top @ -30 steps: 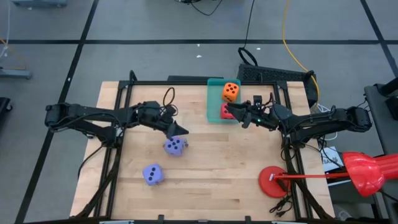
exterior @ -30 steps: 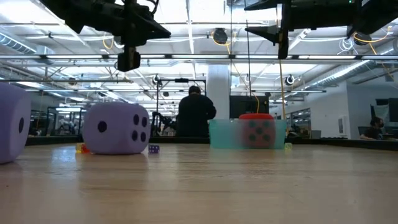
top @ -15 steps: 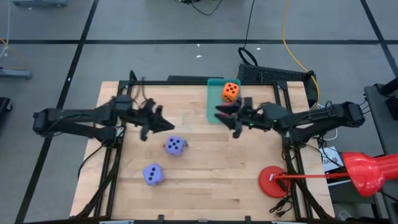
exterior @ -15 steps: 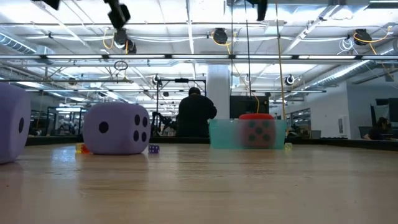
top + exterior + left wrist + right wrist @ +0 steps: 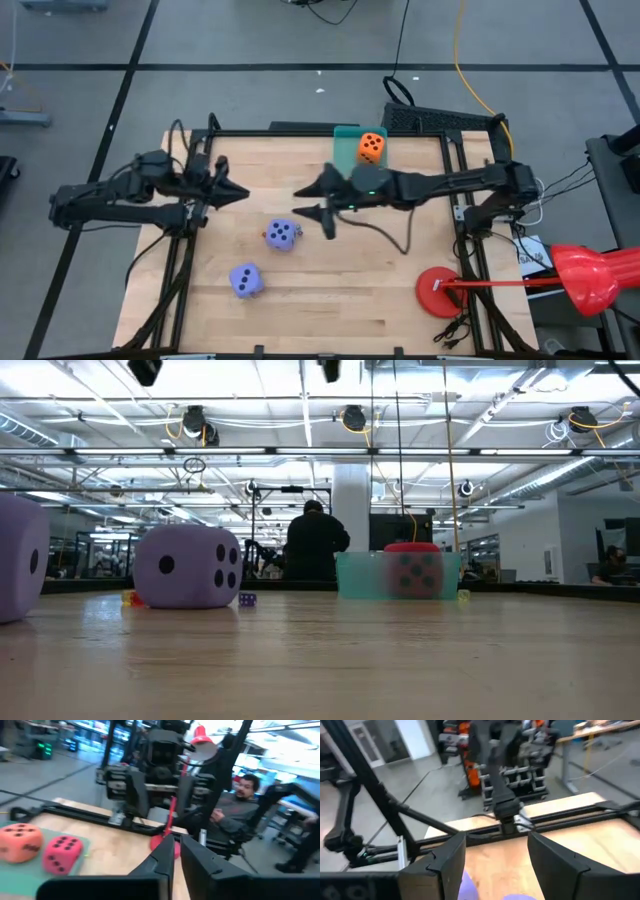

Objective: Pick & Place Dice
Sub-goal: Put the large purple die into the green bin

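The 4 dice are split between the wooden bench (image 5: 390, 270) and the translucent teal plastic tray (image 5: 345, 133) at its far edge. The soft orange cube with dark pips (image 5: 371, 147) lies in the tray, and the left wrist view shows the soft red cube with dark pips (image 5: 61, 854) just beside it on the teal floor; from above, the right arm hides the red one. The 2 others lie on the bare wood in the left half of the bench: 1 lavender-purple soft cube with dark pips (image 5: 281, 234) near the middle, a 2nd lavender-purple soft cube (image 5: 245, 280) closer to the near edge, the 2 apart from each other.

The right gripper (image 5: 318, 200) reaches out over the middle of the bench, above and just beside the nearer-to-centre lavender die, its fingers about half open with nothing between them. The left gripper (image 5: 238, 193) hangs over the left part of the bench, its fingers pressed narrow together and empty.

These dice look like light foam: they should squash a little and spring back, with a matt skin unlikely to slip. Taking 1 across 2 opposite flat faces, near its middle, seems safest; a pinch on a corner would probably roll it.
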### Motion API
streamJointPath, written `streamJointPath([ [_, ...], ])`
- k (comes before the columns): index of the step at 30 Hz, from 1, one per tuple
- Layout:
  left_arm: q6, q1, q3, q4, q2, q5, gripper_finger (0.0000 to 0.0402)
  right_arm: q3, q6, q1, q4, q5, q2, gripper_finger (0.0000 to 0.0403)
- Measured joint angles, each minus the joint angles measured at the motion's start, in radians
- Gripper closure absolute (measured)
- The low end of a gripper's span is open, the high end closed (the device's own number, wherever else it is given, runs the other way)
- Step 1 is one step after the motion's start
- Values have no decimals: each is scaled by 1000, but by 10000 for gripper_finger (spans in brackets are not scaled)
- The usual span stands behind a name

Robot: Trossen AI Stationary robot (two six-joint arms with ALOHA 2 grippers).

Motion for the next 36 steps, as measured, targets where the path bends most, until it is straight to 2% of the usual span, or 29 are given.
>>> streamJointPath([
  [6, 32, 0, 0, -84, -139, -44, 335, 179, -7, -7, -106, -55, 158, 173],
  [12, 73, 0, 0, -146, -248, -43, 345, 363, -53, -27, -295, -58, 277, 167],
  [16, 81, 0, 0, -192, -285, -43, 352, 447, -49, -67, -429, -107, 346, 167],
  [18, 83, 0, 0, -205, -292, -44, 354, 466, -46, -87, -500, -126, 364, 167],
  [23, 87, 0, 0, -213, -292, -44, 356, 473, -5, -123, -540, -182, 416, 167],
  [36, 80, 0, 0, -212, -292, -44, 355, 472, 14, -134, -494, -304, 548, 167],
])
